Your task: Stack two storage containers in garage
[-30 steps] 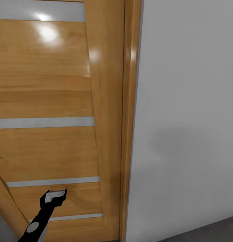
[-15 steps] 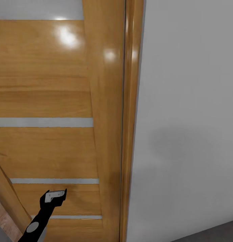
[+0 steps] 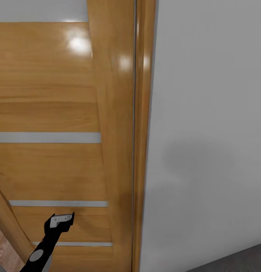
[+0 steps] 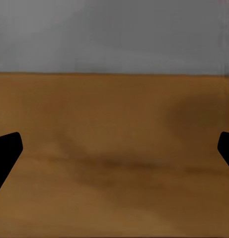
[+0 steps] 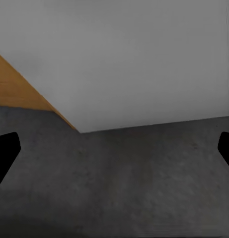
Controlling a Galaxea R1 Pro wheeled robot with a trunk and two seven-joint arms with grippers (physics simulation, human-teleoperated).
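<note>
Facing the wooden plank door (image 3: 51,113) beside the white wall (image 3: 206,113), left end effector (image 3: 62,219) and right end effector (image 5: 114,153) both spread wide and empty over the concrete floor (image 5: 124,188), containers not seen here, risk clipping the doorframe (image 3: 140,151).

Both grippers' fingers (image 4: 6,153) spread wide

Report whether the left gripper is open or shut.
Open and empty: in the left wrist view the left gripper's fingertips sit far apart, with just the wooden door between.
</note>
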